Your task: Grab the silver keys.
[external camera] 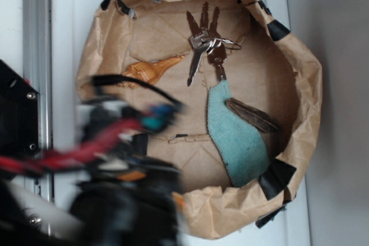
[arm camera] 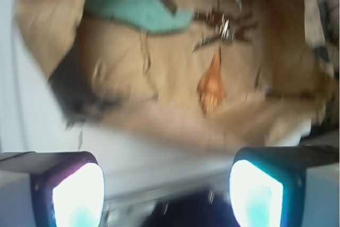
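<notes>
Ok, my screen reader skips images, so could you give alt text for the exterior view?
A bunch of slim silver keys lies in a crumpled brown paper basket, beside a tan spiral seashell; the blurred robot gripper hovers lower left, apart from them.

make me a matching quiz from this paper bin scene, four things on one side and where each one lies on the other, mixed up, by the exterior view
Things:
1. silver keys
2. seashell
3. green cloth
4. piece of wood

Places (exterior view):
A. left part of the bin floor, left of the key bunch
B. lying on the cloth's right edge
C. top middle of the bin floor
D. lower right, running down from just below the bunch

Pairs: 1-C, 2-A, 3-D, 4-B
</notes>
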Tool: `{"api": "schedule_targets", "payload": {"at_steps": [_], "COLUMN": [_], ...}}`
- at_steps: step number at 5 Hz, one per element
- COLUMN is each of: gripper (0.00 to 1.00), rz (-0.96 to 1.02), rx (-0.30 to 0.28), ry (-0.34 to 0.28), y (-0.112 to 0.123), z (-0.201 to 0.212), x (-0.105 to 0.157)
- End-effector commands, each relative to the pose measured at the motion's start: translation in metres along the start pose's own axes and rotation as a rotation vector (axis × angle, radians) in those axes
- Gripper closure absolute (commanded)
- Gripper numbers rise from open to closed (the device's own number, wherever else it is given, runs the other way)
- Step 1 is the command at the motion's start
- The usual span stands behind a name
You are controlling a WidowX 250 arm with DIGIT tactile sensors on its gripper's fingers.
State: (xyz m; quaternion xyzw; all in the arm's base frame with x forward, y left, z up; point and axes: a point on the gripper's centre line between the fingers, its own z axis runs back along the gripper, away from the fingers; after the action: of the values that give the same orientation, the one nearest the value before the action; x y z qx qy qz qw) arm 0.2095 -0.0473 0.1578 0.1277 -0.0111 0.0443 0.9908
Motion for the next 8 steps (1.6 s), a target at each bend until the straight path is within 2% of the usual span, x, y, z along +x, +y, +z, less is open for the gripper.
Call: {"api": "schedule_targets", "payload": {"at_steps": [1,2,3,4,5,6,8], "gripper": [0.00,0.00,0.00,0.00,0.00,0.00,0.00], "rz": [-0.082,-0.142,-0.191,-0.246,-0.293,-0.272,-0.272], "rx": [-0.145,-0.268,-0.302,-0.222,-0.133,-0.065,-0.065], "ry": [-0.227,-0.191,-0.189,-0.259,-0.284,-0.315,-0.315], "y": [0.033,0.060,0.077,0.066,0.052,0.049,0.049], "z": [0.017,0.027,0.016,-0.012,-0.051,-0.068,-0.068], "x": [0.055,0.055,0.075,0.087,0.083,0.092,0.092]}}
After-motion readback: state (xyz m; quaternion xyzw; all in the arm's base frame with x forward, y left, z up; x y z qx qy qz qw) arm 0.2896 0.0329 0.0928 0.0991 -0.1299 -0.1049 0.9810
